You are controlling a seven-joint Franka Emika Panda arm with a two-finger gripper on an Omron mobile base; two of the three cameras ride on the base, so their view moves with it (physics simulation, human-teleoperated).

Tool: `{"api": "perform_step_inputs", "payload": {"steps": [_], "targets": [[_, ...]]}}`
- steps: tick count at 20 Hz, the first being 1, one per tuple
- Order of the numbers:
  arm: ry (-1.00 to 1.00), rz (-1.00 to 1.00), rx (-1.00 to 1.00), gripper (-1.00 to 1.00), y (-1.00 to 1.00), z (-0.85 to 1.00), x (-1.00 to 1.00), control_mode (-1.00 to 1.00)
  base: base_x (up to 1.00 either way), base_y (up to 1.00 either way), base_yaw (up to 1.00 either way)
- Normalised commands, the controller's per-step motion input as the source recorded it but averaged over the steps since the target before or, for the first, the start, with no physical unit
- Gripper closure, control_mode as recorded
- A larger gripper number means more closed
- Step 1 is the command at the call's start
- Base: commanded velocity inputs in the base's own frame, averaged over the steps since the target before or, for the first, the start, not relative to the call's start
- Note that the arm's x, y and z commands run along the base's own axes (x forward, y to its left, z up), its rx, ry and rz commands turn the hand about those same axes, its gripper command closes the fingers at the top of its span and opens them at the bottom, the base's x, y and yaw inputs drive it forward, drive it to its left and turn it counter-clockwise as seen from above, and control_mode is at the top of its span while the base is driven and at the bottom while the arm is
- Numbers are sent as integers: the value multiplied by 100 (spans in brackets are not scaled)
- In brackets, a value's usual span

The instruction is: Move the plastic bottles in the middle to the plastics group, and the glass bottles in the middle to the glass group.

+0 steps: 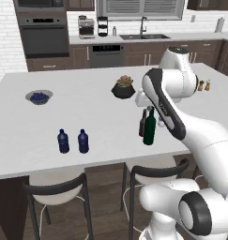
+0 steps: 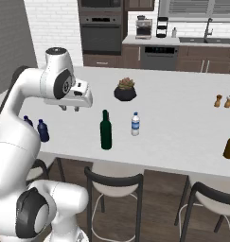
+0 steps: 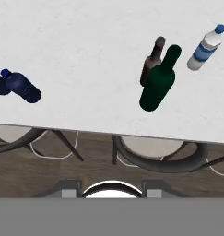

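Clear water bottle (image 2: pixel 135 124) upright mid-counter, at 2 o'clock of green wine bottle (image 2: pixel 105 130) and brown beer bottle (image 3: pixel 152 61): likely light, thin-walled, best taken mid-body; gripper (image 2: pixel 69 108) aloft, empty, finger spread unclear.

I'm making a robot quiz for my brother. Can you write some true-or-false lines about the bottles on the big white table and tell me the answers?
1. The gripper is holding the green bottle. False: it hangs above the table, holding nothing.
2. The two dark blue bottles stand side by side near the table's front edge. True.
3. The clear water bottle lies on its side. False: it stands upright.
4. The brown bottle stands right next to the green bottle. True.
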Motion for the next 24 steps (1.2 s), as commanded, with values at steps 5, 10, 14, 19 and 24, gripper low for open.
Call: {"api": "perform_step_inputs", "payload": {"steps": [5,10,14,19,24], "targets": [[-2,4,0,-100,-42,0,-16,-100,0,0,0],[-9,3,0,-100,-74,-9,-5,-100,0,0,0],[-18,1,0,-100,-63,-27,0,-100,0,0,0],[-27,0,1,-100,-16,-21,17,-100,0,0,0],[-23,0,8,-100,-12,-4,42,-100,0,0,0]]}}
